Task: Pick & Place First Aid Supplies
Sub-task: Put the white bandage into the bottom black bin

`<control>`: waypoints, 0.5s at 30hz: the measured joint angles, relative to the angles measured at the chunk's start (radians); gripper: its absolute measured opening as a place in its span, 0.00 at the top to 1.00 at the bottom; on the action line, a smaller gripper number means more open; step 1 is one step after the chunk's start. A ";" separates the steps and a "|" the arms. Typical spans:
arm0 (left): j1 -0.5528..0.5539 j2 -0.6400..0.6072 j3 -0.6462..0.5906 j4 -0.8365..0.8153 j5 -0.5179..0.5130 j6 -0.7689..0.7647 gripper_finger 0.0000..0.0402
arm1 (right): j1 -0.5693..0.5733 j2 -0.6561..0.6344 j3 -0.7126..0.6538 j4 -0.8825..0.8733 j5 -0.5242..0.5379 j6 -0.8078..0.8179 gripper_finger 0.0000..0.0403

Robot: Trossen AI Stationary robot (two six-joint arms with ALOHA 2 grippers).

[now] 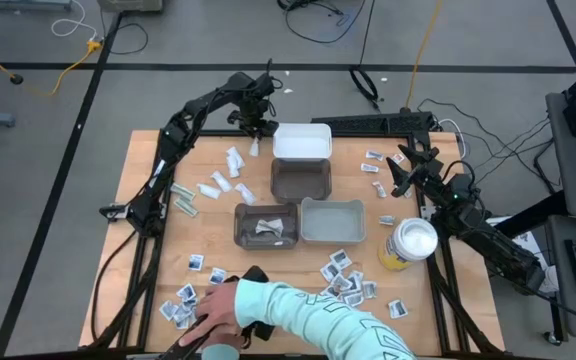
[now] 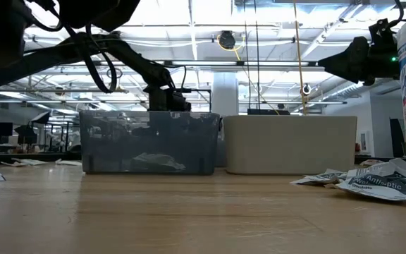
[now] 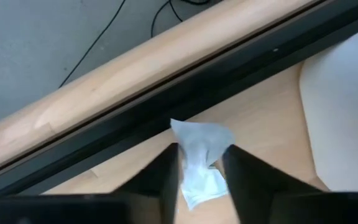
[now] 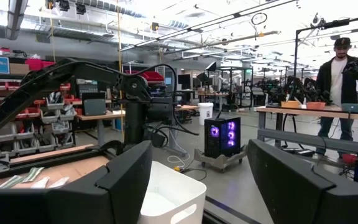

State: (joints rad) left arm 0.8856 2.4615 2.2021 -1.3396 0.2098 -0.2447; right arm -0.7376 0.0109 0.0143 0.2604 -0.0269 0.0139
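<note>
bins (image 1: 301,179): 4 | left pincer (image 3: 199,163): closing on 1 white packet (image 3: 197,155) | right pincer (image 1: 404,170): spread wide, holding nothing

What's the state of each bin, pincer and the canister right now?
Left pincer: closing on a white packet, at the table's far edge.
Right pincer: open, empty, raised.
White bin: looks empty.
Dark bin: looks empty.
Grey bin: looks empty.
Clear bin: holds packets.
Yellow canister: upright, lid on.
</note>
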 joint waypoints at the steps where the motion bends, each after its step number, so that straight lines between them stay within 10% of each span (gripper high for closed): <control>1: 0.002 0.000 0.000 0.000 0.000 0.000 0.78 | 0.000 0.000 0.000 0.000 0.000 0.000 0.35; 6: 0.008 0.000 0.000 0.000 0.000 0.003 0.98 | 0.000 0.000 0.000 0.000 0.000 0.000 0.35; 15: 0.018 0.000 0.000 -0.002 0.000 0.015 0.99 | 0.000 0.000 0.000 0.000 0.000 0.000 0.35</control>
State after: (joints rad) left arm 0.9031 2.4615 2.2021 -1.3411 0.2096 -0.2295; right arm -0.7378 0.0109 0.0142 0.2605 -0.0270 0.0142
